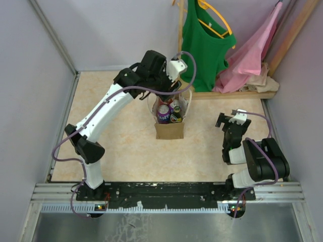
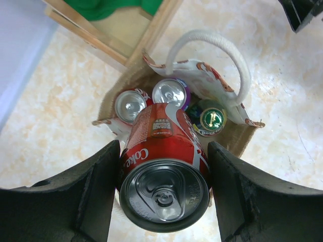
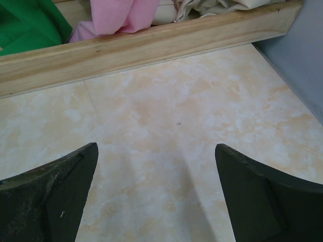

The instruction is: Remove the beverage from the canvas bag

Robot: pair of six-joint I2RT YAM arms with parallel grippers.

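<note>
Left gripper (image 2: 162, 151) is clamped on a red Coke can (image 2: 164, 186), one finger on each side of the body, can top toward the wrist camera. The mid-body grip keeps the can tilted over the bag mouth. Right gripper (image 3: 156, 201) is slack with jaws wide and nothing between them. It sits over bare table (image 1: 121, 141) on the right, well apart from the bag, and looks parked out of the way.

Far right: wooden rack (image 1: 234, 94) with a green top (image 1: 204, 45) and a pink garment (image 1: 252, 55), just beyond the bag. Not involved.

Canvas bag (image 1: 169, 130) stands upright mid-table, mouth open. A white rope handle (image 2: 222, 45) arches off to one side, so the opening is free. The held can is directly over it. Its base is hidden behind its own body, so I can't tell if it's fully clear of the rim; probably is.

Upright in the bag: a red can (image 2: 130, 105), a purple can (image 2: 170, 92), a green-capped one (image 2: 212, 118).

Extraction looks nearly done. Next move is sideways, then down onto open table.
</note>
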